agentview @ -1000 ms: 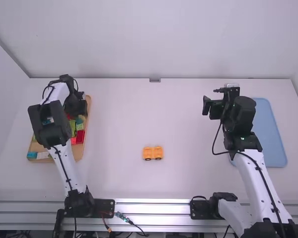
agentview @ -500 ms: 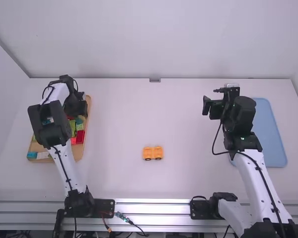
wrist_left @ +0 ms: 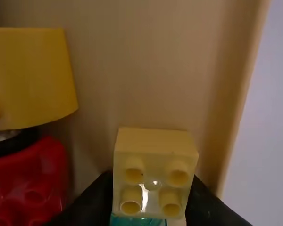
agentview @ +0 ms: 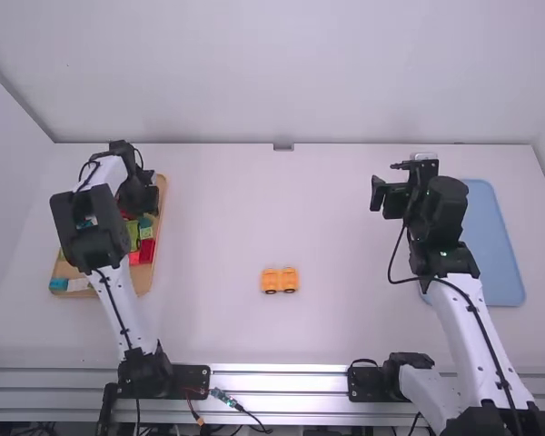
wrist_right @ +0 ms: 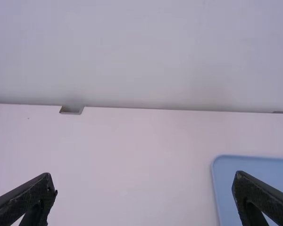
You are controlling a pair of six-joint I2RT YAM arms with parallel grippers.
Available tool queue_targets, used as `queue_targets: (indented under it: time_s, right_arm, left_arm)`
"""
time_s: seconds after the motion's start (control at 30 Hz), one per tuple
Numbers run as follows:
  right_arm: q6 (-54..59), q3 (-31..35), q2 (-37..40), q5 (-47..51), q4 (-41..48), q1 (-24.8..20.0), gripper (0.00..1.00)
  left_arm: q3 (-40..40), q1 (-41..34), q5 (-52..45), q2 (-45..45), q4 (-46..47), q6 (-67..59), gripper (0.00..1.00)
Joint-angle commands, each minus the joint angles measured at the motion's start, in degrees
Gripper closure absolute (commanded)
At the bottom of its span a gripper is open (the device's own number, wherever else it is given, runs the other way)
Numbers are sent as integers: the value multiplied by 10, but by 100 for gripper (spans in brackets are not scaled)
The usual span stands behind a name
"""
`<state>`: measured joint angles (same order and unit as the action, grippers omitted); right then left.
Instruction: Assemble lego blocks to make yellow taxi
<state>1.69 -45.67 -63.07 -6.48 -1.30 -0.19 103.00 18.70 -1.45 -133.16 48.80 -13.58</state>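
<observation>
Over the far end of the wooden tray [agentview: 163, 195] is my left gripper [agentview: 142, 202], its fingertips hidden from above. The left wrist view has a pale yellow block [wrist_left: 153, 162] pinched between the fingers of the left gripper [wrist_left: 150, 197], its studs toward the camera. Around it in the tray lie a yellow curved piece [wrist_left: 30, 77], a red block [wrist_left: 30, 181] and a teal piece [wrist_left: 137, 221]. An orange-yellow wheeled car base [agentview: 280, 281] rests on the table's near middle. My right gripper [agentview: 378, 194] is held up at the right; in its wrist view the right gripper [wrist_right: 144, 181] is open.
A blue tray [agentview: 500, 245] lies at the right, partly behind the right arm. Red, green and blue blocks [agentview: 146, 251] fill part of the wooden tray under the left arm. The back wall [agentview: 282, 73] borders the far table edge.
The left gripper has shifted very slightly over the wooden tray. The right arm and the car base have not moved.
</observation>
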Motion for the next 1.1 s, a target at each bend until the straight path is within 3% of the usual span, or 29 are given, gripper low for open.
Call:
queue_targets:
  time_s: [0.0, 0.27, 0.43, 0.47, 0.73, 0.9, 1.03, 1.07]
  right_arm:
    - [-2, -9, 6, 1, 0, -2, 1]
    - [-2, -9, 6, 1, 0, -2, 1]
    - [-2, -9, 6, 1, 0, -2, 1]
    - [-2, -9, 6, 1, -1, -2, 1]
    - [-2, -9, 6, 1, -2, -2, 1]
    - [-2, -9, 6, 1, -2, -2, 1]
    - [-2, -9, 6, 1, -2, -2, 1]
    - [-2, -9, 6, 1, -1, -2, 1]
  left_arm:
    - [-19, -3, -19, -9, 6, -9, 64]
    - [1, -3, -19, -7, 16, -3, 72]
    - [35, -3, 25, -3, 29, 47, 88]
    - [44, -3, 25, 0, 35, 46, 96]
    - [83, -10, -36, 28, 65, 15, 98]
    - [48, -46, -86, 70, 58, -56, 98]
    - [-31, -105, -31, 130, 22, -65, 98]
    - [-87, -142, 6, 168, -7, -64, 98]
